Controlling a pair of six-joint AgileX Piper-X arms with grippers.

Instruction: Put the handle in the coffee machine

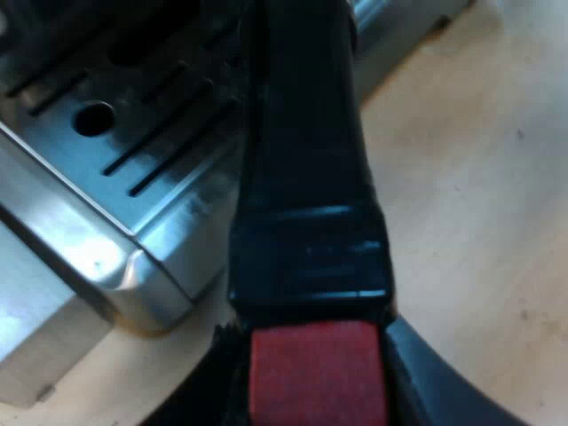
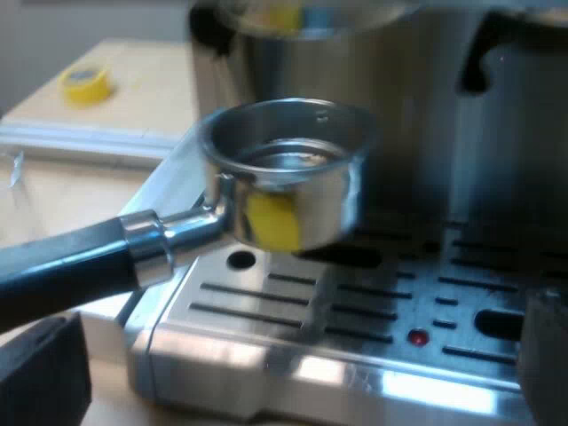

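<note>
The metal holder [image 2: 284, 182] hangs level over the espresso machine's drip tray [image 2: 355, 319], just below the round brew head [image 2: 302, 13]. Its basket is open upward and carries a yellow patch [image 2: 271, 222] on its side. The dark handle [image 1: 306, 151] runs from the basket back to its red end [image 1: 318, 373]. My left gripper [image 1: 319, 382] is shut on the handle at that red end, one black finger [image 1: 430, 382] on each side. My right gripper [image 2: 293, 373] is open with nothing between its fingers [image 2: 44, 377], near the tray's front edge and facing the holder.
The slotted steel drip tray [image 1: 124, 115] has a rounded corner [image 1: 133, 266] beside the handle. Pale wooden tabletop [image 1: 470, 177] lies around the machine. A yellow tape roll [image 2: 84, 84] rests on a light board beyond the machine's side. A red dot [image 2: 417, 337] sits in the tray.
</note>
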